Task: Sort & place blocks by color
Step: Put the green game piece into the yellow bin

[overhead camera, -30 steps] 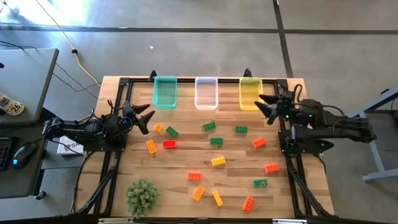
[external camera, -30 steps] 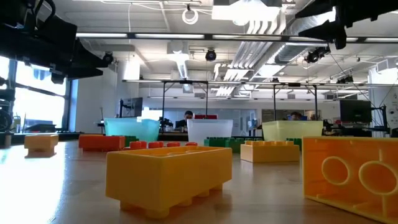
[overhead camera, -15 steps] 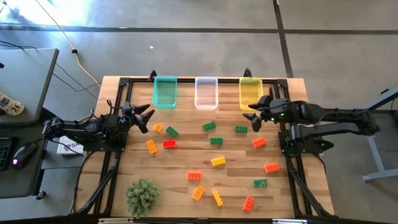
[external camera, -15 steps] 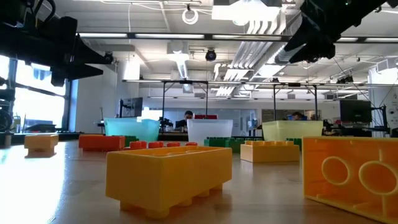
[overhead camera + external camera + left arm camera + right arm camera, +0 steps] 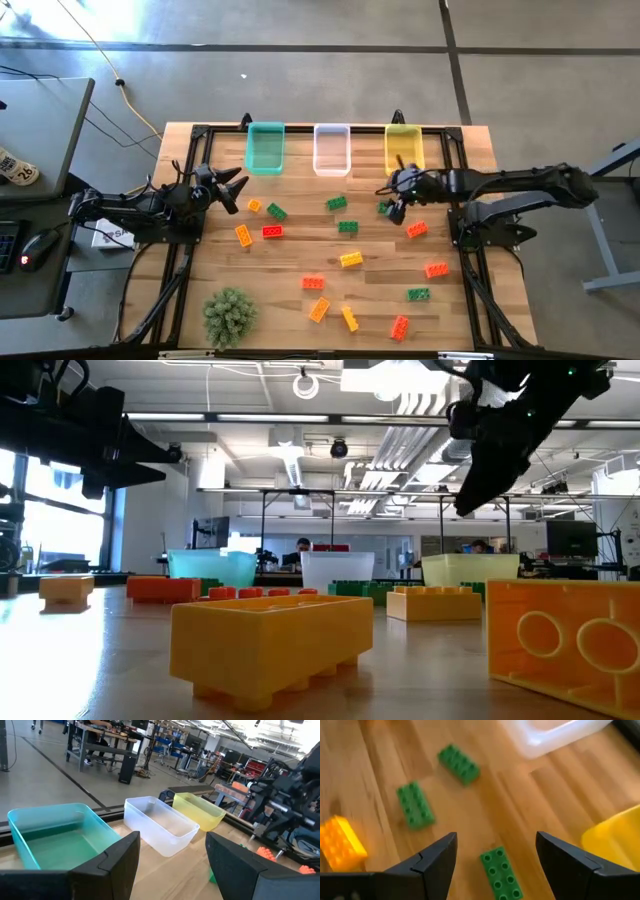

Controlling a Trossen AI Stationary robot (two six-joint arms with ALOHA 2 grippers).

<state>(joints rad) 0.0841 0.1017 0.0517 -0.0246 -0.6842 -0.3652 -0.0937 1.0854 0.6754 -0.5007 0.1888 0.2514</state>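
Wooden table (image 5: 300, 250) spreads before us, the blocks scattered over it in red-orange, yellow-orange and green: a yellow-orange block (image 5: 270, 645) sits nearest in our low view. Farther on, our right gripper (image 5: 393, 198) hangs over the table's middle right, fingers apart and gripping nothing, directly above a green block (image 5: 501, 872) that lies just short of the yellow bin (image 5: 402, 148). Our left gripper (image 5: 236, 188), fingers likewise spread and empty, waits at the table's left edge. At the far edge stand the teal bin (image 5: 265, 147), clear bin (image 5: 332, 149) and yellow bin.
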